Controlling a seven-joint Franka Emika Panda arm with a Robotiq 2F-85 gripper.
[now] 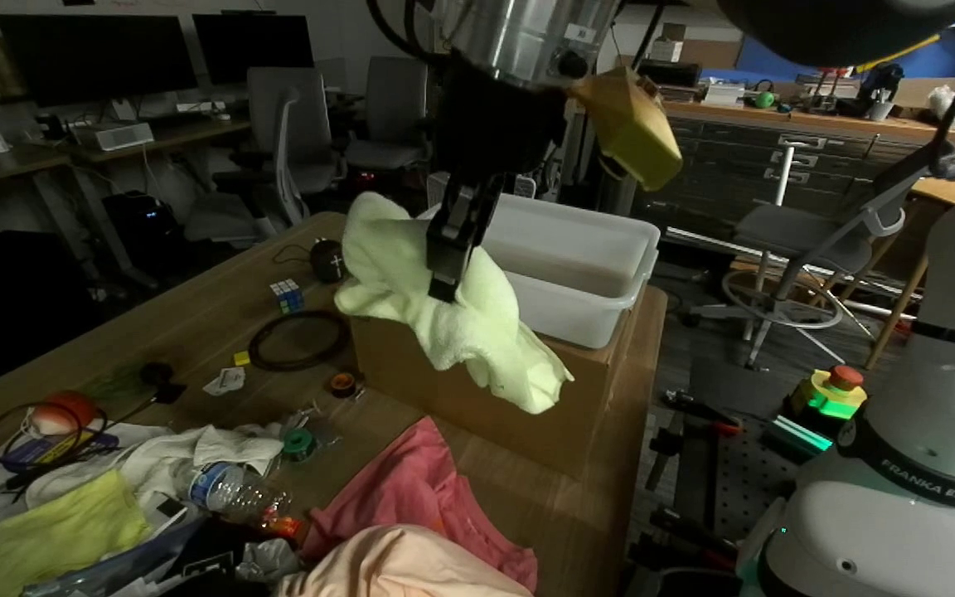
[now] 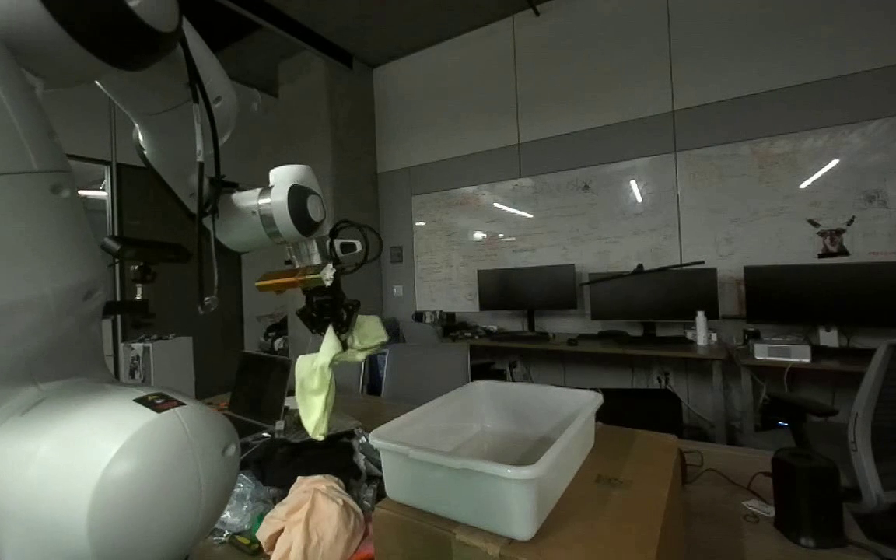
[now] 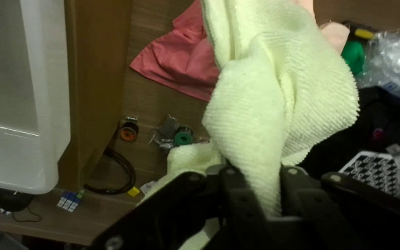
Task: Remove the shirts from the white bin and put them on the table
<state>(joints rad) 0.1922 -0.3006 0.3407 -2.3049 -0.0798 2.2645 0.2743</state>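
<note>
My gripper [image 1: 446, 282] is shut on a pale yellow-green cloth [image 1: 477, 340], which hangs in folds from both sides of the fingers. In the wrist view the cloth [image 3: 255, 100] is pinched between the gripper's fingers [image 3: 260, 173]. The white bin [image 1: 560, 311] stands beside the held cloth, and the bin [image 2: 448, 482] shows bare plastic inside where visible. The gripper is above the table, off the bin's side. A pink-red shirt [image 1: 411, 489] and a peach shirt [image 1: 403, 564] lie crumpled on the wooden table [image 1: 519, 506]. The peach shirt also shows in an exterior view [image 2: 316, 517].
The bin sits on a cardboard box [image 1: 477, 398]. The table holds a plastic bottle [image 1: 229, 489], another yellow cloth [image 1: 55, 531], a white cloth [image 1: 220, 448], a black cable coil [image 1: 299, 340], a puzzle cube [image 1: 287, 294] and tape rolls [image 3: 183, 136].
</note>
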